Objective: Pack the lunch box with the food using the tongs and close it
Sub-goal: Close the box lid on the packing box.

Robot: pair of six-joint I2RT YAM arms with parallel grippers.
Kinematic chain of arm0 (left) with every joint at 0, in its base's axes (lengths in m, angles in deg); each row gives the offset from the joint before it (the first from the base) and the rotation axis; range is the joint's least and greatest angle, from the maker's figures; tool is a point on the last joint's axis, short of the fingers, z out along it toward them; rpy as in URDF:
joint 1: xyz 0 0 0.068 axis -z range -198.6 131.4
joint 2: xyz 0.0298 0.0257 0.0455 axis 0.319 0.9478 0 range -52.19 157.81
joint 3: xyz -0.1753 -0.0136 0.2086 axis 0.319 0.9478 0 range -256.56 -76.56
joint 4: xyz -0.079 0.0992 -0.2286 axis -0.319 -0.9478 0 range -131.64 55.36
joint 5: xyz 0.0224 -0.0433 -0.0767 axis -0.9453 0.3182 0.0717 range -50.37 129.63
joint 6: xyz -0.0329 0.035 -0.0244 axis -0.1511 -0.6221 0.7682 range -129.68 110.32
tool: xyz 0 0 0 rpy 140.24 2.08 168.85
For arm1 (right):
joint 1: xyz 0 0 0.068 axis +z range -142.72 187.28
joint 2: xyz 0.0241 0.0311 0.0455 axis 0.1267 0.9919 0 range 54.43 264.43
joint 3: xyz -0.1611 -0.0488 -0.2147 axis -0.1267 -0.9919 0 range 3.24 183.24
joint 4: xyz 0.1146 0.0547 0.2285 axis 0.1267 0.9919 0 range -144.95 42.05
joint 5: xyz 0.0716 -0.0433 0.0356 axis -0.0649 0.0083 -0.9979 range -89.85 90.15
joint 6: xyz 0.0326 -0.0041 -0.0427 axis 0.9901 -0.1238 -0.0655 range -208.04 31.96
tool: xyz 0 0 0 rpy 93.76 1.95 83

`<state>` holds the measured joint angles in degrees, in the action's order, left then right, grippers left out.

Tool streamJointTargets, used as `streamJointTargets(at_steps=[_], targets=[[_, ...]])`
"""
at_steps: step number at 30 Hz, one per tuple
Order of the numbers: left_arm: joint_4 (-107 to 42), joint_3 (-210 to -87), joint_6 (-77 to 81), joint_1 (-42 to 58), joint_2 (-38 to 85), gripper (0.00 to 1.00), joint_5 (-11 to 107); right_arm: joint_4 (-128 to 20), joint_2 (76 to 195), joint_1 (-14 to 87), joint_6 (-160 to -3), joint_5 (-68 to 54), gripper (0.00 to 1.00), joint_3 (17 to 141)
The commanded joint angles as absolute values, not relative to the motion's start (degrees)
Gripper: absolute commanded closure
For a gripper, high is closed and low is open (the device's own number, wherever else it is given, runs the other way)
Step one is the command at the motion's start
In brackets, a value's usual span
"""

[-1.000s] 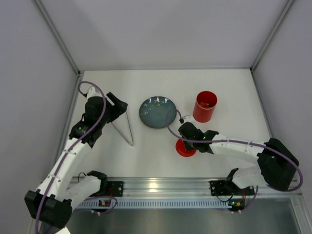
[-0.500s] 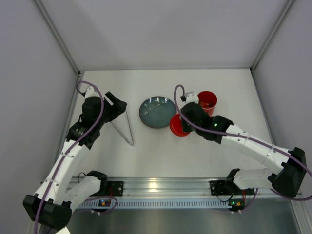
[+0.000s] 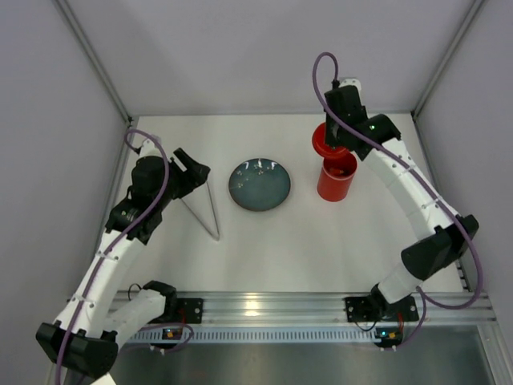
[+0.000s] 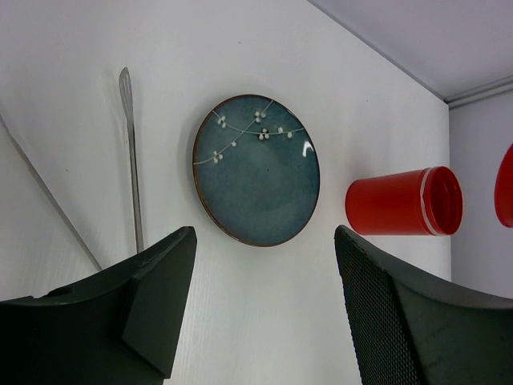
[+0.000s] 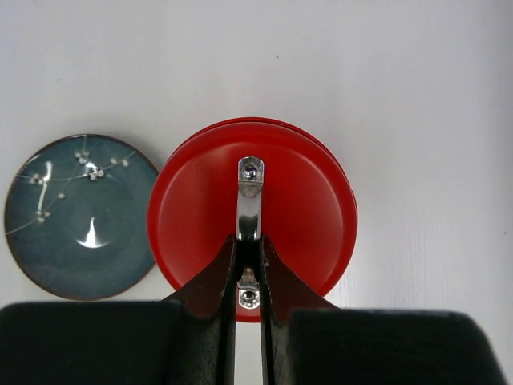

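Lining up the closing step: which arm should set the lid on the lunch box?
Right. The right gripper is shut on the silver handle of the lid, holding it just over the open lunch box. The left gripper is open and empty, on the other side beside the tongs.

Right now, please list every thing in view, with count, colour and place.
table: one, white
plate: one, dark blue-grey with white blossoms, mid table, nothing on it
lunch box: one, red, upright on the table, right of the plate
lid: one, red with a silver handle, held above the lunch box
tongs: one pair, pale silver, flat on the table left of the plate
left hand: one, black, open, hovering by the tongs
right hand: one, black, shut on the lid's handle
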<state>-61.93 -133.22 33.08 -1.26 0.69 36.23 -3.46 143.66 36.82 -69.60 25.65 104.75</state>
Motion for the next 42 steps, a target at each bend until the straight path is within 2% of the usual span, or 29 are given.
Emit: streamJointTargets(at_steps=[1, 8, 13, 21, 34, 42], targets=[[-62.41, -136.32, 31.19, -1.38, 0.28, 0.25, 37.69, 4.20, 147.59, 33.39, -72.13, 22.05, 1.00, 110.28], [-62.77, -136.94, 30.31, -1.38, 0.19, 0.25, 37.61, 3.24, 150.58, 28.29, -72.22, 16.59, 1.00, 108.62], [-62.59, -136.33, 30.31, -1.38, 0.28, 0.25, 37.52, -0.27, 148.74, 26.09, -71.86, 12.55, 1.00, 101.77], [-61.97, -136.24, 30.57, -1.38, 0.63, 0.25, 38.05, -3.17, 148.91, 24.33, -71.95, 12.11, 1.00, 96.50], [-61.89, -136.15, 30.40, -1.38, 1.07, 0.25, 37.87, -4.94, 150.58, 21.08, -71.60, 9.03, 1.00, 95.87], [-62.24, -136.41, 30.22, -1.38, 1.16, 0.25, 37.34, -5.02, 151.20, 19.32, -71.51, 2.62, 1.00, 97.19]])
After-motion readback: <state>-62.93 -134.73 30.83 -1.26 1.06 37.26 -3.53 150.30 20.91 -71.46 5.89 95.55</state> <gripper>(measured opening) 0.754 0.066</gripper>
